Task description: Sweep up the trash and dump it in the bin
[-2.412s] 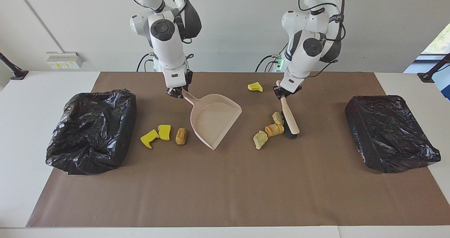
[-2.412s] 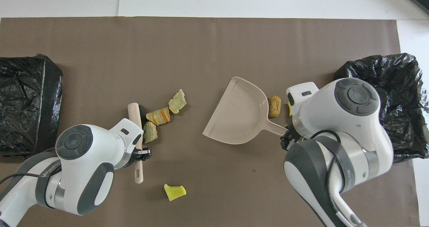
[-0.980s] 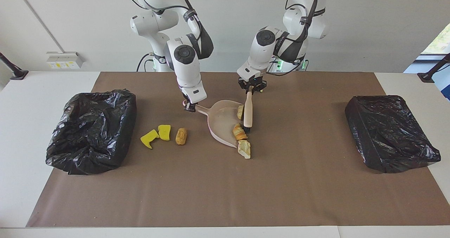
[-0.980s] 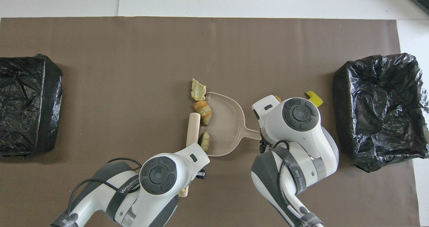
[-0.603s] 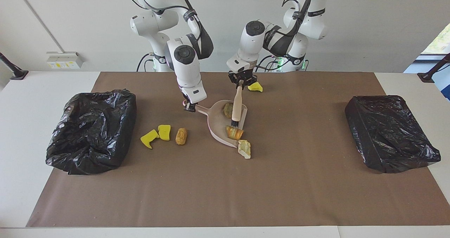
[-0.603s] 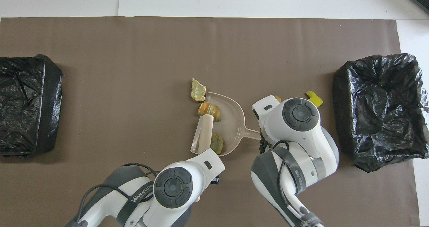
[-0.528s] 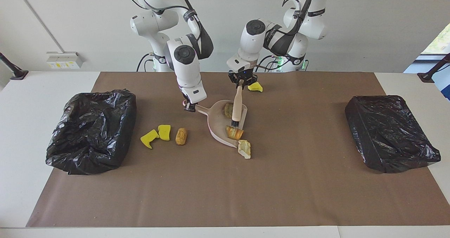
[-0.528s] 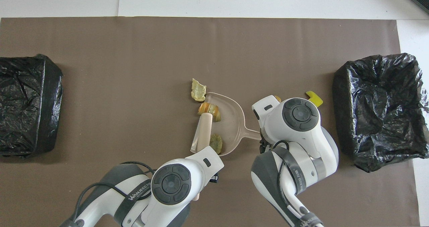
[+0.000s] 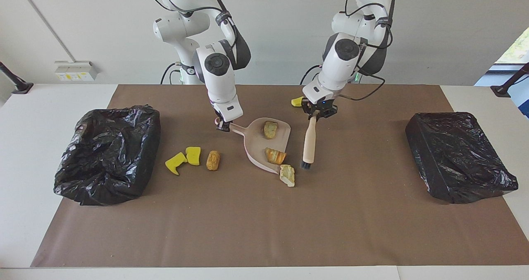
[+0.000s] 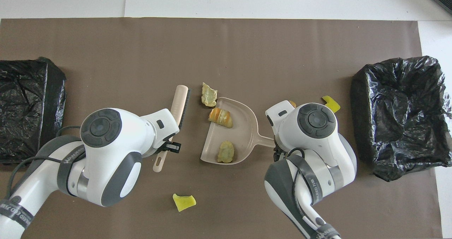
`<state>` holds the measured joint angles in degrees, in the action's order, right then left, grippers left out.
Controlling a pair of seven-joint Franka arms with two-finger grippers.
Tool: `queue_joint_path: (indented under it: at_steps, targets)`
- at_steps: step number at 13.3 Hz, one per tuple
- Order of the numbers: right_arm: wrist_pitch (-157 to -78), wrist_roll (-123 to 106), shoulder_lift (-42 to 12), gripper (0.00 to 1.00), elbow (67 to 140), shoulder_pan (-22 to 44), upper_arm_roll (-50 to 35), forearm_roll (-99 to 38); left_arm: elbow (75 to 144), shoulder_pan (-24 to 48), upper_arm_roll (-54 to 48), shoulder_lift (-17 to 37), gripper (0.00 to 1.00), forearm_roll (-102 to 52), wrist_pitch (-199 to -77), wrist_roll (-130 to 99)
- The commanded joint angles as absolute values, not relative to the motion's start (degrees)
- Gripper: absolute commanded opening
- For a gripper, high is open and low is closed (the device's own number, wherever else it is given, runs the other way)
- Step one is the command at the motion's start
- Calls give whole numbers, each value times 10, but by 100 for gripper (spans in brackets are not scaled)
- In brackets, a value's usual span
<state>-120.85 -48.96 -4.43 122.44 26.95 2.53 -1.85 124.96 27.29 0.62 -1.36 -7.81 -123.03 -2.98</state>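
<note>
My right gripper is clamped on the dustpan handle, centre-left of the facing view, pan mouth on the brown mat. My left gripper is closed on the beige brush handle; its bristles sit low, just beside the pan's open edge, toward the frame's centre.

Trash: a greenish lump and an orange-brown lump lie in the pan. A pale lump rests on the mat touching or just off the pan's lip, lower centre. Two yellow sponge pieces and a tan lump lie between the pan and the open black-lined bin at frame left. One more yellow piece sits upper centre, partly hidden by my left wrist.

Handling, judged: sponge pieces look light and soft, likely to skid or bounce ahead of bristles; lumps look stiff, irregular, apt to roll. I push them with the brush and grip only the tool handles.

Room: open mat across the lower half of the frame. A second bagged bin stands well apart at frame right. The loaded pan must stay level on its way to a bin.
</note>
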Motion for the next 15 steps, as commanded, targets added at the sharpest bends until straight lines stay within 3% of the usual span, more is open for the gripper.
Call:
queue_joint_path:
  at_steps: [1,3,6,15]
  targets:
    - [-1220,-509,-38,0,1238,267,24,-11,1150,244,-1,73,0,-58,-1219,19]
    - [-1220,-509,-38,0,1238,267,24,-11,1104,248,-1,124,0,-57,-1241,21]
    - [-1220,-502,-36,0,1238,269,24,-9,1114,251,-1,129,0,-57,-1268,90]
    - [-1240,-497,-36,0,1239,280,24,47,1217,319,-4,54,0,-58,-1185,132]
